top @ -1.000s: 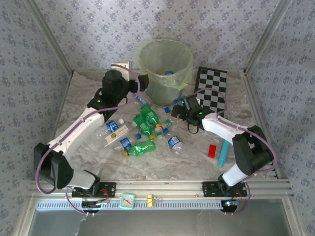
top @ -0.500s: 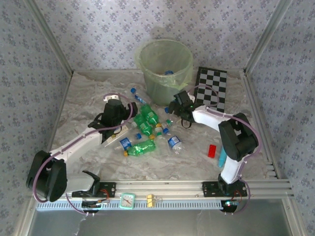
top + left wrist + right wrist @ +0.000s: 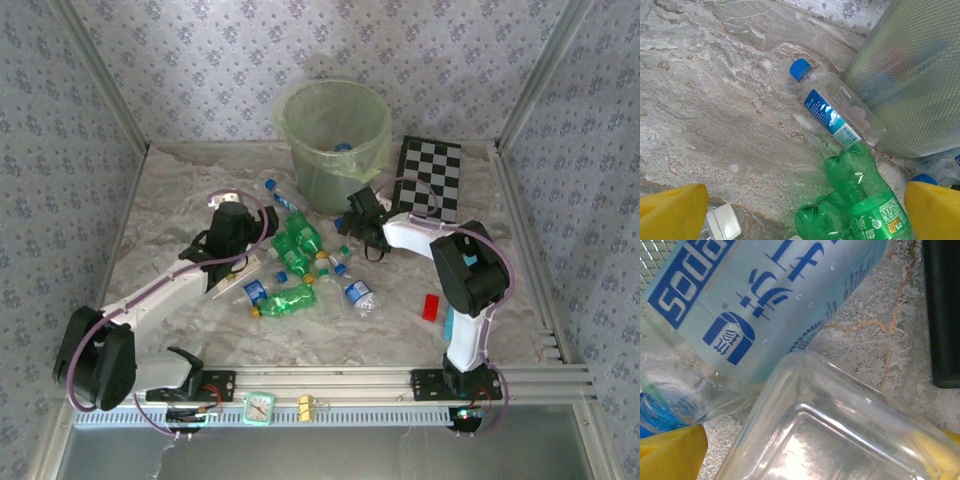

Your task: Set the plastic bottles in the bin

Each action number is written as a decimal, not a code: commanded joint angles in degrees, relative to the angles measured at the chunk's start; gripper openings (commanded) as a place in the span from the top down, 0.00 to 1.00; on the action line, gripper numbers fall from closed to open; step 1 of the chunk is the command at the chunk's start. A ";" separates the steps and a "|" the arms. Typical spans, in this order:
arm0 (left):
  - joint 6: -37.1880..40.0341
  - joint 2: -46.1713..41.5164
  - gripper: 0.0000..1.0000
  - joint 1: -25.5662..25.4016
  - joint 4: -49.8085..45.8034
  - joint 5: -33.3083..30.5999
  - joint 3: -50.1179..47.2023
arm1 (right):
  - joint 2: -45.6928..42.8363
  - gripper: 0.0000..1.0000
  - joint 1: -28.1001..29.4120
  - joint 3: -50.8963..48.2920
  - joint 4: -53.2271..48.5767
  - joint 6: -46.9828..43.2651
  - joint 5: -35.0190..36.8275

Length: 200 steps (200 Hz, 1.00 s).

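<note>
Plastic bottles (image 3: 300, 268): clustered mid-tabletop, before bin (image 3: 325, 170) at far edge. I judged them light, slick, crushable; take mid-body. Left jaws wide, empty, above blue-capped bottle (image 3: 837, 112). Right jaws wide, straddling clear bottle (image 3: 840, 440), unclamped.

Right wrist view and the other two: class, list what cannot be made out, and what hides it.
1. Right wrist view: the labelled bottle sits too close, and the top edge cuts off its far end.
2. Left wrist view: what lies in the bin is a blur behind its cloudy wall.
3. Top view: the green bottles' labels are too small to read.
</note>
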 commanded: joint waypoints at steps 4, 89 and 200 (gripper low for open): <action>-0.73 -0.34 0.00 0.12 1.10 -1.23 1.75 | 1.41 0.02 0.24 1.13 -0.73 1.22 -0.07; -1.03 -0.31 0.00 0.12 0.57 -1.25 2.50 | 0.24 0.17 -0.86 -2.09 5.71 5.93 -3.33; -1.08 -1.20 0.00 0.13 0.29 -1.82 2.41 | -2.66 0.44 -2.62 -5.65 14.71 7.54 -10.07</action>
